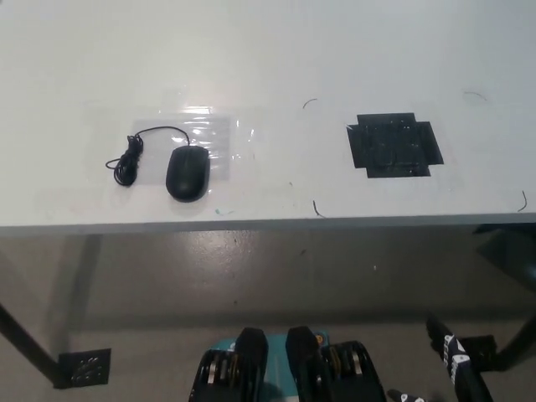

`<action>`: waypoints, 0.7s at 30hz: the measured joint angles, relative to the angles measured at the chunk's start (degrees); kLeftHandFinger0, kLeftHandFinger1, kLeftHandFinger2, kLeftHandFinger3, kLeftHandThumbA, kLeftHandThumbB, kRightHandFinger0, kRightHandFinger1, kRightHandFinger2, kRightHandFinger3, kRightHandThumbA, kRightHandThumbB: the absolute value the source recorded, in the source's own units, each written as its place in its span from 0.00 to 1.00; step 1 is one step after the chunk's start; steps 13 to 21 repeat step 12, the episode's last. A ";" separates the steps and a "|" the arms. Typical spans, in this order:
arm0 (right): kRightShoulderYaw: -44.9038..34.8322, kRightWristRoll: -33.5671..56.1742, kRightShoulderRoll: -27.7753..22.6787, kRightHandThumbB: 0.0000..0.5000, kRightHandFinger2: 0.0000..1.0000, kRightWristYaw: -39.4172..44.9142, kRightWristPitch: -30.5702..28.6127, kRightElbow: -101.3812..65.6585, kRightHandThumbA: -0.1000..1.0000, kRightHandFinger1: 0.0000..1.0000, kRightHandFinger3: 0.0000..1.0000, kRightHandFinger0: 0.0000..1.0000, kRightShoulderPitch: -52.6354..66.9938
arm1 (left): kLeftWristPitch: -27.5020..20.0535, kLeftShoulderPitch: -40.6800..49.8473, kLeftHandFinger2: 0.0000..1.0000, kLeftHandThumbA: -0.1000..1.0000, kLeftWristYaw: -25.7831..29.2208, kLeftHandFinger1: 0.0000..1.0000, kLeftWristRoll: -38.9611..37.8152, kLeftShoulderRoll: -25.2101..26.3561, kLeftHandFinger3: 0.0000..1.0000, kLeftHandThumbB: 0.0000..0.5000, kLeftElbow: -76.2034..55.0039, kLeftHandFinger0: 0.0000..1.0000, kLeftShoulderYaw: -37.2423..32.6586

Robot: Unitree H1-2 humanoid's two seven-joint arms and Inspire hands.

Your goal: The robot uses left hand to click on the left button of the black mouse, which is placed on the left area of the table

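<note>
Wide white rectangular table (pixel 276 50) fills the upper frame, with a black square tape patch (pixel 394 145) on it straight above the black right hand (pixel 456 368) and a clear shiny plastic sheet (pixel 205 134) well off to that hand's left. Black oval computer mouse (pixel 188 172) sits on the table's left part near the front edge, partly on the plastic, its thin black cable (pixel 130 159) bundled just left of it, both far up-left of the right hand. Right hand low at bottom right below the table edge, mostly cut off, can't tell if fingers are spread or curled; white left hand out of view.

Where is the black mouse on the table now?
In the head view, the black mouse lies on the left part of the white table, near its front edge, with its coiled cable just to its left.
</note>
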 measured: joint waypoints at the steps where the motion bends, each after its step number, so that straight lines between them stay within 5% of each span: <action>1: 0.05 0.00 0.00 0.25 1.00 0.00 0.00 0.00 1.00 1.00 1.00 0.99 0.25 | -0.89 -0.12 1.00 1.00 0.89 1.00 0.38 -0.78 1.00 0.28 1.05 1.00 0.41; 5: 0.25 -0.02 -0.03 0.21 1.00 0.01 -0.01 0.09 1.00 1.00 1.00 0.98 0.65 | -4.67 -2.19 1.00 1.00 5.54 1.00 2.63 -3.93 1.00 0.30 7.10 1.00 3.03; 8: 0.43 -0.01 -0.05 0.29 1.00 0.06 -0.01 0.09 1.00 1.00 1.00 0.97 0.35 | -7.15 -4.30 1.00 1.00 8.82 1.00 4.35 -5.40 1.00 0.32 10.90 1.00 4.53; 12: 0.68 -0.02 -0.05 0.28 1.00 0.13 -0.04 0.09 1.00 1.00 1.00 0.97 -0.03 | -10.83 -7.04 1.00 1.00 13.61 1.00 6.70 -6.63 1.00 0.40 15.21 1.00 6.17; 21: 0.68 -0.02 -0.05 0.28 1.00 0.13 -0.04 0.09 1.00 1.00 1.00 0.97 -0.03 | -10.83 -7.04 1.00 1.00 13.61 1.00 6.70 -6.63 1.00 0.40 15.21 1.00 6.17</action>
